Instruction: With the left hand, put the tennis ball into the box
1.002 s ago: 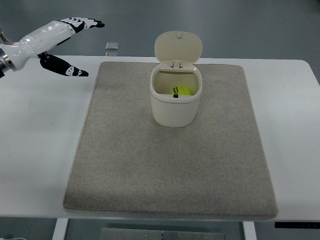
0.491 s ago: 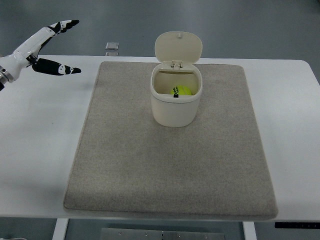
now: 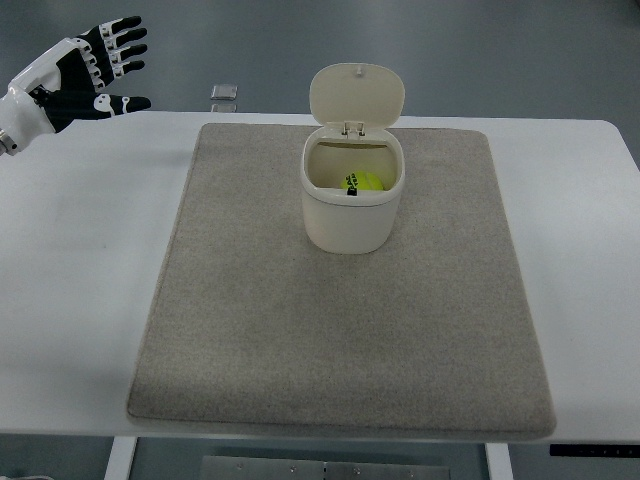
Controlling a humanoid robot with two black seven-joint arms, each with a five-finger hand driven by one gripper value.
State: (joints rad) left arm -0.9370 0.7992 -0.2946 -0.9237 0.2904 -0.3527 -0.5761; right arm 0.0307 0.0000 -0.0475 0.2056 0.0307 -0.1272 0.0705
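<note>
Already the tennis ball (image 3: 364, 181) lies inside the box (image 3: 352, 205), just behind its front rim, with the hinged lid (image 3: 357, 94) standing upright behind the opening, so the placing itself looks done and the step in hand reads as the retreat of the arm. At the upper left corner, the left hand (image 3: 88, 72) hangs well apart from the box, off beyond the far left end of the white counter (image 3: 70, 260), its fingers (image 3: 121, 38) spread wide and holding nothing. No right hand shows anywhere. What remains, if anything, seems only to bring the arm to rest clear of the grey mat (image 3: 340, 330); whether the lid should be shut the task does not say. As for writing, a dark mark shows on the ball, too small to read, and the box is plain. A small grey square object (image 3: 224, 93) lies near the counter's far edge, unlabelled as far as can be seen.
</note>
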